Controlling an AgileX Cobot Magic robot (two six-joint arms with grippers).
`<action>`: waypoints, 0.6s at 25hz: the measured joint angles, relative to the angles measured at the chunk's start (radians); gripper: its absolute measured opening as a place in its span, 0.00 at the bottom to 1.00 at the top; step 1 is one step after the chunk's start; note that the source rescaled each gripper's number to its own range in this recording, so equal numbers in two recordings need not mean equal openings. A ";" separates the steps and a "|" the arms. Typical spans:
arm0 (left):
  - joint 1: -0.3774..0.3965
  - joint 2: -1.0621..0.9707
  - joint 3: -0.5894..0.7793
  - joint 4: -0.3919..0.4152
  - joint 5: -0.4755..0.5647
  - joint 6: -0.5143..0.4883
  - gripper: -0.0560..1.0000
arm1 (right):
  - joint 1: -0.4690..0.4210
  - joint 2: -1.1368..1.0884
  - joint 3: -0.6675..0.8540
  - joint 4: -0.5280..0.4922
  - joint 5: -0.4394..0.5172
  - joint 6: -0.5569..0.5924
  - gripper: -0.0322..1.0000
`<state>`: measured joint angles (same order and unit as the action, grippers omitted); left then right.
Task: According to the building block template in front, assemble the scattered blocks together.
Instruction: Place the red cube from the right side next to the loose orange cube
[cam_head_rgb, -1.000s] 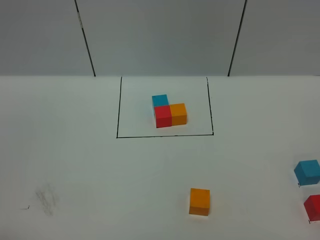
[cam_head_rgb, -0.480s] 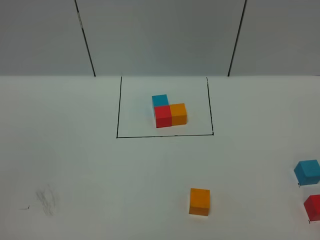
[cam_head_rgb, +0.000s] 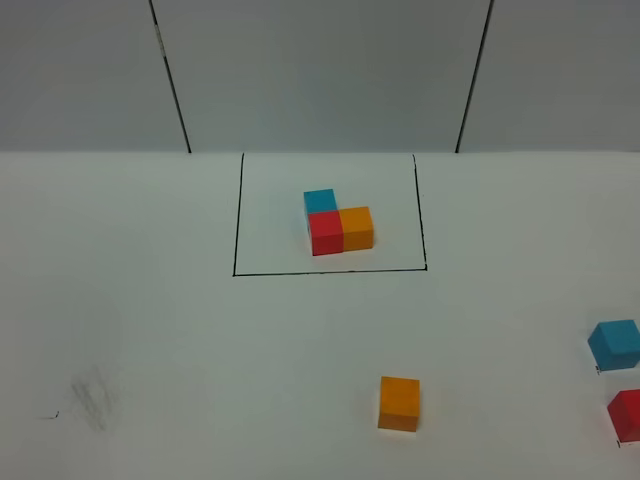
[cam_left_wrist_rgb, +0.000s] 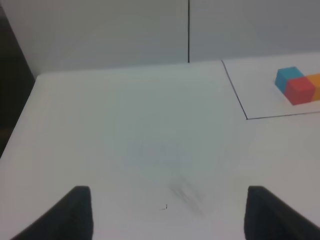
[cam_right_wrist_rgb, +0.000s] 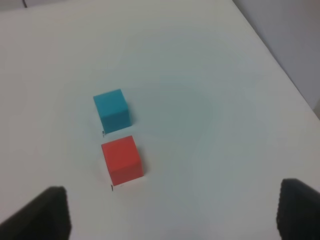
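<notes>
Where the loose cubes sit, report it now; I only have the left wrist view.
Observer: The exterior high view shows the loose orange cube alone, on the near side of the framed template and slightly to its right.
Operator: Give me the other two.
Observer: The loose blue cube and loose red cube sit far right, close together but not touching, blue beyond red.
Operator: Report the right gripper.
Observer: The right gripper is open and empty, short of the red cube.
</notes>
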<state>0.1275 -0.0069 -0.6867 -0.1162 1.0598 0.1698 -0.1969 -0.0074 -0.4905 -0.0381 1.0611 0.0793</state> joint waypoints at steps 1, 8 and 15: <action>0.000 0.000 0.023 -0.003 0.000 0.000 0.56 | 0.000 0.000 0.000 0.000 0.000 0.000 0.77; 0.000 0.000 0.156 -0.011 -0.003 0.000 0.56 | 0.000 0.000 0.000 0.000 0.000 0.000 0.77; -0.016 0.000 0.177 -0.011 0.028 0.000 0.56 | 0.000 0.000 0.000 0.000 0.000 0.000 0.77</action>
<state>0.1114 -0.0069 -0.5097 -0.1275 1.0877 0.1698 -0.1969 -0.0074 -0.4905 -0.0381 1.0611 0.0793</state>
